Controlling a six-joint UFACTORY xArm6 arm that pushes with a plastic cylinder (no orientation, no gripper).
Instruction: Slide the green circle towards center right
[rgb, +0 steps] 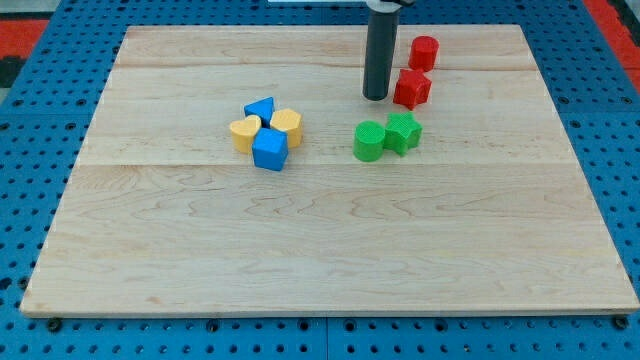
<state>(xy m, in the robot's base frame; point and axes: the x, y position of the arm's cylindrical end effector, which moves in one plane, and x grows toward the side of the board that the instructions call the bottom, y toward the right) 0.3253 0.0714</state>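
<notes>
The green circle (369, 141) lies right of the board's middle, touching a green star-shaped block (403, 132) on its right. My tip (376, 97) is the lower end of a dark rod coming down from the view's top. It stands above the green circle in the view, a short gap away, and just left of a red star-shaped block (412, 88).
A red cylinder (424, 52) sits near the view's top right of the rod. Left of centre is a cluster: a blue triangle (261, 108), a blue cube (270, 150) and two yellow blocks (244, 131) (287, 125). The wooden board (320, 250) lies on a blue pegboard.
</notes>
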